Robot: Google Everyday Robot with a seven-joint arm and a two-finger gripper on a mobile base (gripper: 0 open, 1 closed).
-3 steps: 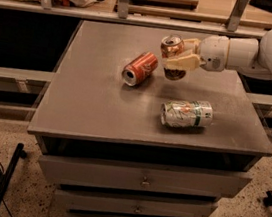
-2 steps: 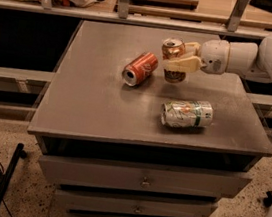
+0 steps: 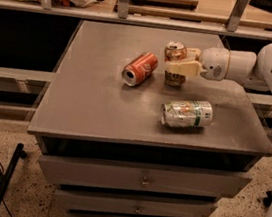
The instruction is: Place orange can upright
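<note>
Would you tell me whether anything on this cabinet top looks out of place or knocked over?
Two cans lie on their sides: the red-orange can left of centre and the green-and-white can near the front. The orange can is upright, being released by the end effector toward the back right.

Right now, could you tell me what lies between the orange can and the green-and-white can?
Only bare table, seen in the camera view; the gripper is releasing the orange can at mid-height.

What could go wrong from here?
1. The hand, near the table's far edge, is releasing the orange can upright; whether its base rests on the table is unclear, so releasing now could tip it.
2. The red can lies on its side close by; a sideways pull-out could knock it rolling.
</note>
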